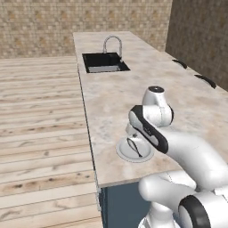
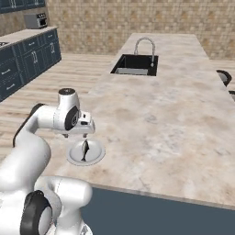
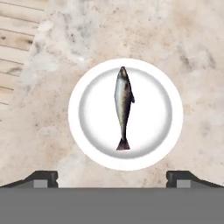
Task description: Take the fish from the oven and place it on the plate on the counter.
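On the counter (image 2: 174, 119), close to its near edge and its left corner as you look from the base, you have the plate (image 3: 87, 144), and the fish (image 3: 123, 107) lies flat on it. Through the hand view you see the fish stretched along the middle of the plate, head toward the top of that view and tail toward the bottom, wholly inside the raised rim with bare plate all round it. Your gripper (image 3: 112, 178) hangs above the plate with its jaws spread wide and nothing between them; the two dark fingertips (image 3: 43, 178) stand at the bottom of the hand view, one to each side, apart from the fish and the plate.

From the right base view you find the gripper (image 2: 77, 134) just above the plate (image 2: 94, 157), with the fish (image 2: 85, 150) a dark sliver under it. From the left base view the arm crosses in front of the plate (image 1: 127, 154), but you see the whole fish (image 1: 133, 147).

Watch the edges: the plate sits near the counter's front lip and near the side that drops to the wooden floor (image 1: 40, 133). Beyond the plate you have a long bare run of stone up to the black sink (image 2: 135, 64) and its curved faucet (image 2: 146, 46), which stand well apart from the plate. Far off to the left in the right base view, dark blue cabinets (image 2: 23, 59) line the wall.
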Robot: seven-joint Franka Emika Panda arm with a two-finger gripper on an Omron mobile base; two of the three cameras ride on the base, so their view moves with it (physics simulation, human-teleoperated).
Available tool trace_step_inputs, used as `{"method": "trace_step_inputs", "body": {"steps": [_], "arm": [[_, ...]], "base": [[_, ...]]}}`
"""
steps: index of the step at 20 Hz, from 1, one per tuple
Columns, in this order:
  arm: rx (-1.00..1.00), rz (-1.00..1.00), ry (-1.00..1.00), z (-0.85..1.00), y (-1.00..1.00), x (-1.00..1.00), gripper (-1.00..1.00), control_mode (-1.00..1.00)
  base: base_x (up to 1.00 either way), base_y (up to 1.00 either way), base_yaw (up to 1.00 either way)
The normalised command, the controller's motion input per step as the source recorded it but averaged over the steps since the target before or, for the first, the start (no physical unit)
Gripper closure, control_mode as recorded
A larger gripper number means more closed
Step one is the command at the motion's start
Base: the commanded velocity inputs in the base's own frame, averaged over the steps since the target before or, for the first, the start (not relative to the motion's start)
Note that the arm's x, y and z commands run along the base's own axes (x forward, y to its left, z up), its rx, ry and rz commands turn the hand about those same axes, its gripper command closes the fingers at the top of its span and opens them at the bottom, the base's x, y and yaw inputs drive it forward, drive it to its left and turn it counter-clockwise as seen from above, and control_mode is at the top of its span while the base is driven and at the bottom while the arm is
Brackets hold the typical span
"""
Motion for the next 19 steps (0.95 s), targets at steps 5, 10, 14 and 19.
{"method": "trace_step_inputs", "body": {"steps": [5, 10, 14, 19], "arm": [[0.00, 0.00, -0.21, 1.00, 0.00, -0.60, -1.00, -1.00], [0.00, 0.00, -0.22, 1.00, 0.00, -0.68, -1.00, -1.00], [0.00, -0.02, -0.20, 1.00, 0.00, -0.52, -1.00, -1.00], [0.00, -0.04, -0.26, 0.96, -0.01, -0.47, -1.00, -1.00]], "base": [[0.00, 0.00, 0.00], [0.00, 0.00, 0.00], [0.00, 0.00, 0.00], [0.00, 0.00, 0.00]]}}
